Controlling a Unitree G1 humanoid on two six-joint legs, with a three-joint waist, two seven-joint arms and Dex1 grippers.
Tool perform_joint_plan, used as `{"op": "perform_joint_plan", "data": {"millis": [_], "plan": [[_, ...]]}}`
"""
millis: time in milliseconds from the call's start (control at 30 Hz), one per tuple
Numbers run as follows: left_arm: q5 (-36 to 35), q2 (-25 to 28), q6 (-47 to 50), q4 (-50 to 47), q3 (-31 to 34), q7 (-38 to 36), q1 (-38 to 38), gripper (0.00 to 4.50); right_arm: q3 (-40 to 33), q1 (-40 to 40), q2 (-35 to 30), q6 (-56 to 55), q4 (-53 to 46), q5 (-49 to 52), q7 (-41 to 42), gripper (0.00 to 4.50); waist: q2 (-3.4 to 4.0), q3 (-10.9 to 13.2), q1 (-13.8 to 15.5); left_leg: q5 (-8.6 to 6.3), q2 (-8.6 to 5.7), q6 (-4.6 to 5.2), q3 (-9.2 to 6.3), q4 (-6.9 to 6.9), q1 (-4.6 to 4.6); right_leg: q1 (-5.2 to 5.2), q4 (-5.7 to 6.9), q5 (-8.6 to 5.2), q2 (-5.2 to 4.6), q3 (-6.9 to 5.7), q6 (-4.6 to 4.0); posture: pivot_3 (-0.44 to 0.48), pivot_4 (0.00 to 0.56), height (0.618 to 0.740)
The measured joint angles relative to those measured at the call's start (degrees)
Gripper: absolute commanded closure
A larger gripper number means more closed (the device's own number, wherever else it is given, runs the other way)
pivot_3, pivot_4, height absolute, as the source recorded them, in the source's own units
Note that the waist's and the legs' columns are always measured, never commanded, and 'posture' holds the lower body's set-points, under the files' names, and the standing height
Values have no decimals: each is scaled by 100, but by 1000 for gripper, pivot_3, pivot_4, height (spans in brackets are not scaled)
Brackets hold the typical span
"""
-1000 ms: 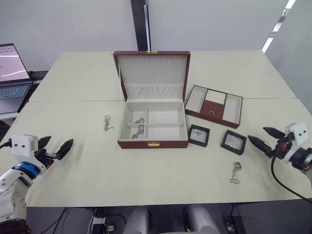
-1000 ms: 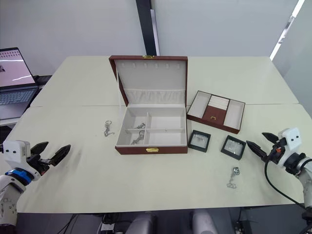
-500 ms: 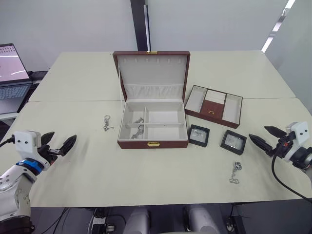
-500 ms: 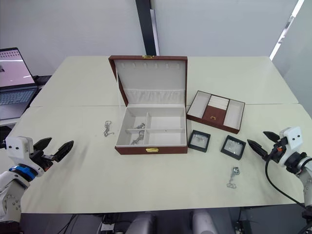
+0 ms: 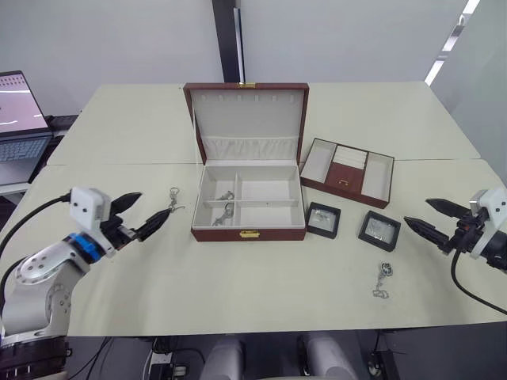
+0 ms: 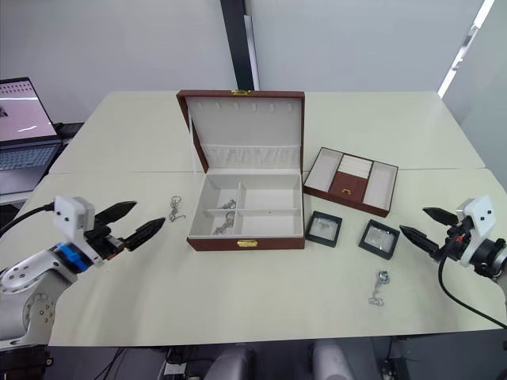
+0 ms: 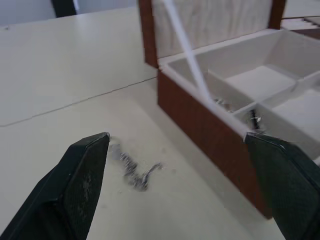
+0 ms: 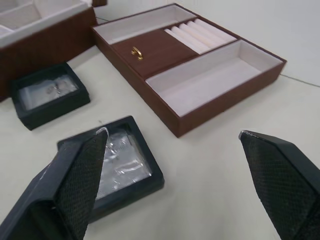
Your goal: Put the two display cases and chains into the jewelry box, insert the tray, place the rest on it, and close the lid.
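Note:
The jewelry box (image 5: 222, 233) stands open mid-table with its lid (image 5: 248, 119) upright; small chains (image 5: 224, 206) lie in its left compartments. Left of it, one chain (image 5: 173, 199) lies on the table, just beyond my open left gripper (image 5: 145, 212), and it appears between the fingers in the left wrist view (image 7: 131, 170). The tray (image 5: 378, 176) sits to the right of the box. Two display cases (image 5: 323, 220) (image 5: 379, 230) lie in front of the tray, and another chain (image 5: 382, 283) lies nearer the table's front edge. My open right gripper (image 5: 417, 212) hovers right of the second case (image 8: 112, 167).
A laptop (image 5: 17, 119) stands open on a side table at the far left. A seam (image 5: 119, 164) runs across the table behind the box's base. The table's front edge (image 5: 261, 331) lies close below the loose chain.
My left gripper has swung in from the table's left edge toward the chain beside the box. The right gripper has stayed almost in place.

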Motion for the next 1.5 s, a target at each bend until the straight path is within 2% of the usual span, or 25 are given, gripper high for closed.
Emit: {"op": "perform_joint_plan", "data": {"millis": [333, 633, 867, 1167, 1467, 1500], "plan": [[-115, 95, 395, -996, -1407, -1090, -601, 34, 451, 6, -454, 866, -1189, 193, 334, 0, 0, 0, 2, 0, -1, 0, 1, 1, -1, 1, -1, 0, 2, 0, 0, 0, 150, 740], [37, 21, 35, -1221, -2373, -1947, -795, 34, 1344, -71, -546, 1352, -2288, 51, 164, 0, 0, 0, 8, 0, -1, 0, -2, 2, -4, 1, -3, 0, 6, 0, 0, 0, 150, 740], [201, -49, -331, -1224, -2586, -2090, -759, 34, 1418, 117, -599, 1367, -2376, -220, 39, 0, -1, 1, 13, 0, 0, 0, -3, 2, -4, 1, -4, 0, 6, -1, 0, 0, 150, 740], [312, -197, -570, -1396, -2727, -2042, -591, 34, 1536, 321, -448, 696, -1379, -880, -11, 0, -1, 1, -1, 0, 1, 0, -1, 2, -1, 2, -3, 0, 8, 0, 0, 0, 150, 740], [427, -293, -900, -1361, -2657, -1911, -363, 34, 1631, 216, -247, 365, -1057, -1136, -28, 0, -1, 1, 7, 0, 0, 0, -1, 3, -1, 2, -3, 0, 7, 1, 0, 0, 150, 740], [434, -293, -958, -1345, -2616, -1894, -324, 5, 1630, 216, -224, 331, -1044, -1144, -33, 189, -1, 1, 3, 0, 1, 0, -1, 2, -1, 2, -3, 0, 7, 1, 0, 0, 150, 740]]}}
